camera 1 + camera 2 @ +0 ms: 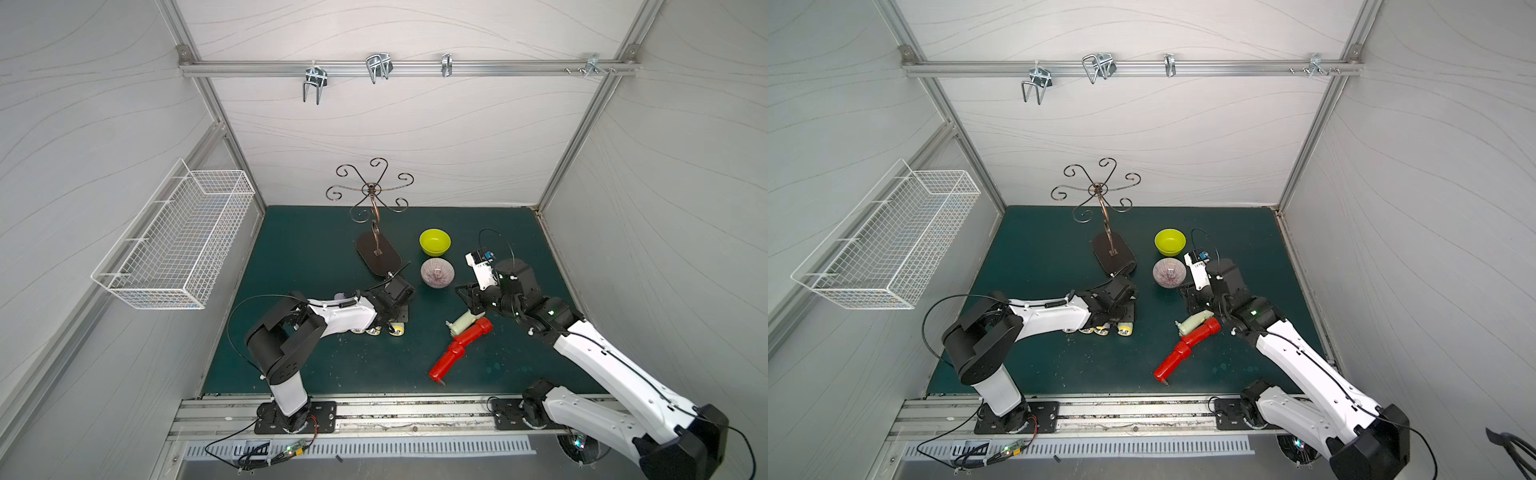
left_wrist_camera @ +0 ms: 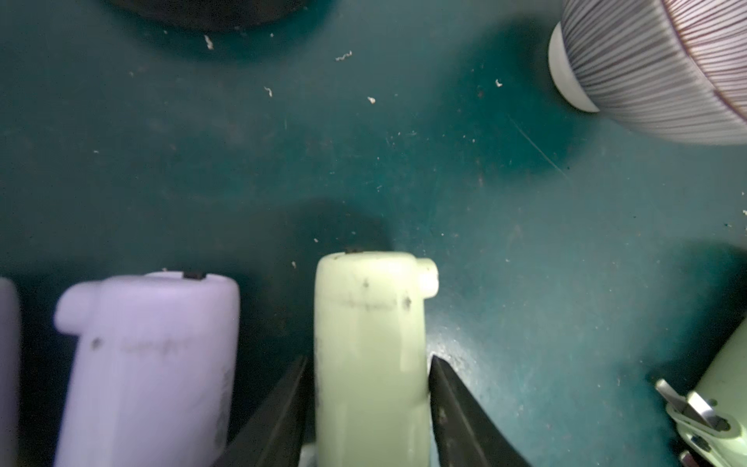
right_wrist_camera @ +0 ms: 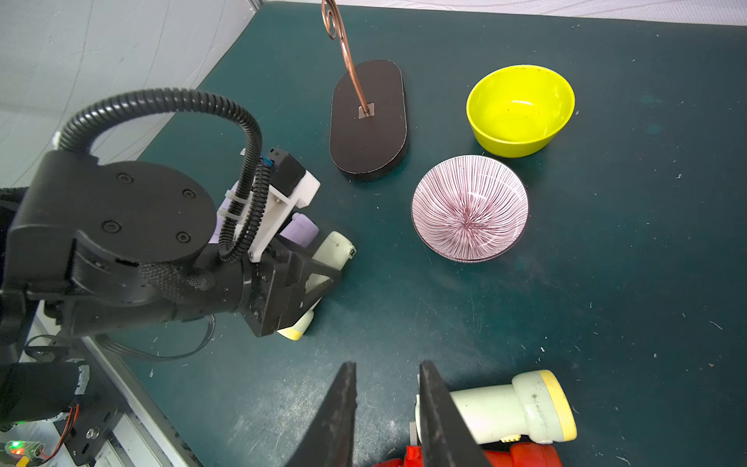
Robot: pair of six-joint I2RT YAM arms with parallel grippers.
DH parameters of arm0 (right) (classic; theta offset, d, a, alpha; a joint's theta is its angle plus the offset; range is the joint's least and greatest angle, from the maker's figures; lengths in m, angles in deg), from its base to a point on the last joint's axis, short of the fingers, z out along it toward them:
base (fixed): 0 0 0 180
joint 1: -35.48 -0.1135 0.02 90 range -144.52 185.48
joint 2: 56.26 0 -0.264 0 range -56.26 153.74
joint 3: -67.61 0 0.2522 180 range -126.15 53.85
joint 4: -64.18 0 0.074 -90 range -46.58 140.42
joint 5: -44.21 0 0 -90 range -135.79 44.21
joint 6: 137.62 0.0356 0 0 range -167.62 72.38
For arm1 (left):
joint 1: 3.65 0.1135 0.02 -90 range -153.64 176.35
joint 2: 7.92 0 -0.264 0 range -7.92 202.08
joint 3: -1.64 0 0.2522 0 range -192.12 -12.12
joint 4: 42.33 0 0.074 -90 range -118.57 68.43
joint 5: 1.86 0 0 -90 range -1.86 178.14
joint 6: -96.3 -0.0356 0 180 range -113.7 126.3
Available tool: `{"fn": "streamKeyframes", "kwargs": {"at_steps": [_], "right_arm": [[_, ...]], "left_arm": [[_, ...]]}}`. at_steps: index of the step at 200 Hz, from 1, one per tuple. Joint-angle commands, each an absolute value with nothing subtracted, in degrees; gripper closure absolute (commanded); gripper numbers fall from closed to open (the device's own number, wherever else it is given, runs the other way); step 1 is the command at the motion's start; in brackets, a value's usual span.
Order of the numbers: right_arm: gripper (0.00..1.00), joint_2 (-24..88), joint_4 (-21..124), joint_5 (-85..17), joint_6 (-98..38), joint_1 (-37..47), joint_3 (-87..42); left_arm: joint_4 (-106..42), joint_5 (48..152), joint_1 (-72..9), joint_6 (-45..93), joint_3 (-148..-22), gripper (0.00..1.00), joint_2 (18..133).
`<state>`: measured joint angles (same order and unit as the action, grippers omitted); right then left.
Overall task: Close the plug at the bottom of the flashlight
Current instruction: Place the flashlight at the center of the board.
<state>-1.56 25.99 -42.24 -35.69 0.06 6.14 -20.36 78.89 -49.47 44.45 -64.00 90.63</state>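
Held low, right gripper (image 3: pixel 387 364) gapes empty; left gripper (image 2: pixel 368 359), also low, narrowly parted, grip unclear.

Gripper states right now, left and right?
left gripper: jaws straddle the pale green flashlight; cannot tell whether they are gripping it.
right gripper: open, holding nothing.

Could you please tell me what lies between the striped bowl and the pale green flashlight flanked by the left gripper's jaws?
Only bare green mat separates the flashlight from the striped bowl. This shows in the left wrist view.
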Motion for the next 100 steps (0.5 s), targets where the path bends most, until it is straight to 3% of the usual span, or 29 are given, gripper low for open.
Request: {"fn": "streamKeyframes", "kwargs": {"at_steps": [1,58,85,100], "right_arm": [[0.7,-1.24,26.78,-41.88,-36.42,-0.27,6.82],[0.64,-0.19,25.29,-42.73,-36.14,-0.24,6.23],[0.88,0.88,22.14,-43.19,-34.41,-0.42,6.46],[0.97,2.23,17.76,-49.33,-34.35,-4.19,6.15]], "left_arm": [[-19.18,77.17,-49.26,43.94,-66.12,0.48,86.19],[-13.15,72.24,-49.59,39.54,-66.46,0.5,70.55],[-10.96,74.5,-52.85,37.04,-66.52,0.53,66.65],[-10.21,75.88,-56.28,35.93,-65.97,0.53,66.48]]}}
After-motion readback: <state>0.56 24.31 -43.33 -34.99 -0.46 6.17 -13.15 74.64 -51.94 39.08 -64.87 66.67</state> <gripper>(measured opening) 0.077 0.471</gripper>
